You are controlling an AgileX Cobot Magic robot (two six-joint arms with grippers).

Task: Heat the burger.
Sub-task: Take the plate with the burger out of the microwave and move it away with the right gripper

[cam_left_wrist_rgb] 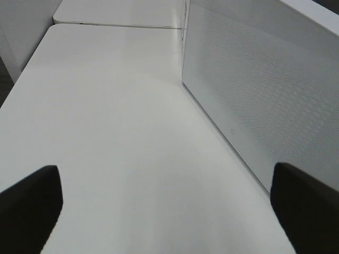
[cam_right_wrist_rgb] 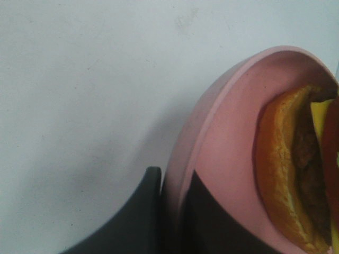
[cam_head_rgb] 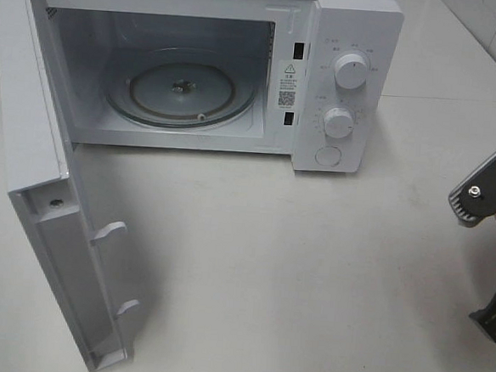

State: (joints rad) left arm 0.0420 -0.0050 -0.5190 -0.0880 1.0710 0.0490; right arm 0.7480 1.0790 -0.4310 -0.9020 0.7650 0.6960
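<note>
In the right wrist view the burger (cam_right_wrist_rgb: 288, 180) sits on a round pink plate (cam_right_wrist_rgb: 222, 132); only part of its golden bun, dark patty and yellow cheese shows. My right gripper (cam_right_wrist_rgb: 172, 185) is shut on the plate's rim, with one dark finger (cam_right_wrist_rgb: 137, 217) outside and the other on the inside. In the exterior high view only that arm's wrist (cam_head_rgb: 486, 190) shows, at the right edge, and the burger is out of frame. My left gripper (cam_left_wrist_rgb: 169, 211) stands open over bare table beside the microwave door (cam_left_wrist_rgb: 254, 95), holding nothing.
A white microwave (cam_head_rgb: 349, 74) stands at the back of the white table (cam_head_rgb: 293, 274). Its door (cam_head_rgb: 51, 198) is swung wide open toward the front left. Nothing lies on the glass turntable (cam_head_rgb: 182, 88) inside. Two knobs and a button are on its right panel.
</note>
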